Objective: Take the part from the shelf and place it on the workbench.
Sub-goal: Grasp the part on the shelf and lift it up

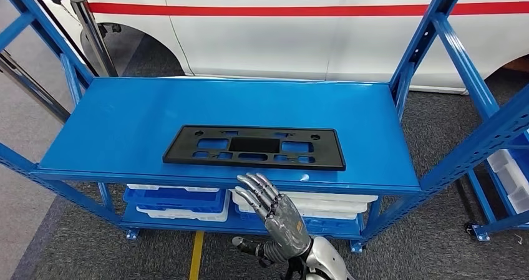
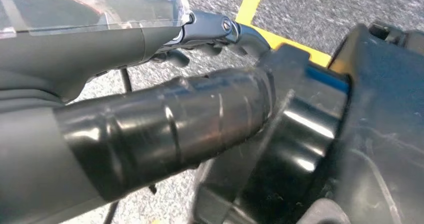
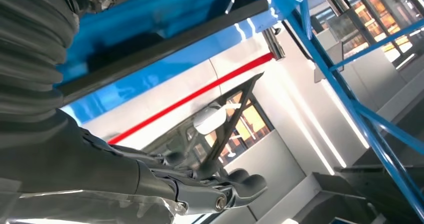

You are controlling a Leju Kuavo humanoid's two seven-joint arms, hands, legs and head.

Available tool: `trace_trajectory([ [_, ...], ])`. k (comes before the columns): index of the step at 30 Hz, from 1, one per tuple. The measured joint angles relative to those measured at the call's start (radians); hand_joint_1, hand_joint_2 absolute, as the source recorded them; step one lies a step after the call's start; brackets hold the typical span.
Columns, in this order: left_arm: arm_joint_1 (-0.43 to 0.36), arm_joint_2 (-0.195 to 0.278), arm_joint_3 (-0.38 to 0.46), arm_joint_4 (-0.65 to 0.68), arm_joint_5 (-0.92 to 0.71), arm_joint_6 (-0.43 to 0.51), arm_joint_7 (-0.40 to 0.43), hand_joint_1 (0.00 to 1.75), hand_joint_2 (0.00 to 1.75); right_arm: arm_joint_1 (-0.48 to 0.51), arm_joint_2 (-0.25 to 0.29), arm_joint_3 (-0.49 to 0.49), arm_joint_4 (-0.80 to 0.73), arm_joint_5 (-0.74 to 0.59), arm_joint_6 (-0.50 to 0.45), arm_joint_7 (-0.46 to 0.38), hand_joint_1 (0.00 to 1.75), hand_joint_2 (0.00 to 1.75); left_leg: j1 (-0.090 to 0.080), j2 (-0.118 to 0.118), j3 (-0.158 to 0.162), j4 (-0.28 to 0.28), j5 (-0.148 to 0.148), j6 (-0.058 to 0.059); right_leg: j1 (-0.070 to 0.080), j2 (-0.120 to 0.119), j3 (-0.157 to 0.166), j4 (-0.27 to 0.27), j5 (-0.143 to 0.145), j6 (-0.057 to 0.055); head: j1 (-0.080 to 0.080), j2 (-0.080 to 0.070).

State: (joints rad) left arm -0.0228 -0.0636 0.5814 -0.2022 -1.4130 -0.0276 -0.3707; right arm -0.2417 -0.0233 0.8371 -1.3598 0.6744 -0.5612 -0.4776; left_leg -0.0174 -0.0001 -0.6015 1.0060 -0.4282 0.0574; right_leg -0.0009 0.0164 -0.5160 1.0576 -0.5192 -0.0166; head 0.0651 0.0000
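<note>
The part is a flat black rectangular plate with several cutouts. It lies on the blue shelf, close to the front edge. My right hand is raised just in front of and higher than that edge, near the part's middle, with its fingers spread and nothing in them. In the right wrist view the part's dark edge runs above my right hand, well apart from the fingers. My left hand hangs over the grey floor, fingers stretched out, holding nothing.
A white car with a red stripe stands right behind the shelf. Blue uprights frame both ends. White and blue trays sit on the lower level. Another rack with white bins is at the right. A yellow floor line runs below.
</note>
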Motion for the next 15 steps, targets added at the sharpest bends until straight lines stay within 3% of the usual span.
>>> trace_trajectory([
  [2,0.0,-0.002,0.0,0.0,0.0,0.0,0.0,0.0,0.0,-0.004,0.0,-0.002,-0.001,0.0,-0.001,0.0,0.0,1.75,0.008,-0.001,0.031,-0.016,-0.003,0.001,0.0,-0.003,-0.021,0.053,-0.02,0.007,0.001,0.0],
  [5,0.0,-0.003,0.0,0.0,0.0,0.0,0.001,0.0,0.0,-0.002,-0.003,-0.003,0.0,0.001,-0.001,0.0,0.0,1.75,0.012,0.0,0.054,-0.018,-0.024,0.0,-0.009,-0.006,-0.127,0.211,-0.09,0.023,0.002,0.0],
  [6,0.001,-0.004,0.0,0.0,0.0,0.0,0.002,0.0,0.0,0.0,-0.005,-0.004,0.001,0.001,-0.001,0.0,0.0,1.75,0.012,0.0,0.063,-0.018,-0.032,-0.002,-0.012,-0.006,-0.156,0.236,-0.095,0.027,0.002,0.0],
  [7,0.001,-0.004,0.0,0.0,0.0,0.001,0.002,0.0,0.0,0.001,-0.006,-0.004,0.001,0.001,-0.001,0.0,0.0,1.75,0.014,-0.001,0.075,-0.017,-0.041,-0.005,-0.015,-0.008,-0.169,0.229,-0.08,0.031,0.002,0.0],
  [8,0.002,-0.005,0.0,0.0,0.0,0.002,0.002,0.0,0.0,0.001,-0.007,-0.004,0.001,0.001,-0.001,0.0,0.0,1.75,0.016,-0.001,0.089,-0.016,-0.052,-0.009,-0.017,-0.009,-0.165,0.187,-0.044,0.035,0.002,0.0],
  [9,0.003,-0.006,0.0,0.0,-0.001,0.002,0.002,0.0,0.0,0.001,-0.008,-0.004,0.002,0.001,-0.001,0.0,0.0,1.75,0.018,-0.001,0.104,-0.014,-0.065,-0.015,-0.019,-0.011,-0.152,0.122,0.008,0.039,0.002,0.0],
  [11,0.003,-0.007,0.0,0.001,-0.001,0.005,0.003,0.0,0.0,0.002,-0.01,-0.004,0.004,0.002,-0.001,0.0,0.0,1.75,0.021,-0.002,0.123,-0.006,-0.089,-0.029,-0.018,-0.016,-0.13,0.025,0.07,0.035,0.002,0.0],
  [12,0.001,-0.008,0.0,0.002,-0.001,0.006,0.005,0.0,0.0,0.003,-0.01,-0.004,0.005,0.003,-0.002,0.001,0.0,1.75,0.02,-0.002,0.127,-0.003,-0.099,-0.038,-0.016,-0.017,-0.127,0.005,0.081,0.027,0.002,0.0],
  [15,-0.001,-0.008,0.0,0.002,-0.001,0.01,0.008,0.0,0.0,0.002,-0.011,-0.005,0.005,0.01,-0.006,0.002,0.0,1.75,0.02,-0.001,0.136,0.01,-0.112,-0.055,-0.013,-0.012,-0.112,0.004,0.069,-0.003,0.001,0.0],
])
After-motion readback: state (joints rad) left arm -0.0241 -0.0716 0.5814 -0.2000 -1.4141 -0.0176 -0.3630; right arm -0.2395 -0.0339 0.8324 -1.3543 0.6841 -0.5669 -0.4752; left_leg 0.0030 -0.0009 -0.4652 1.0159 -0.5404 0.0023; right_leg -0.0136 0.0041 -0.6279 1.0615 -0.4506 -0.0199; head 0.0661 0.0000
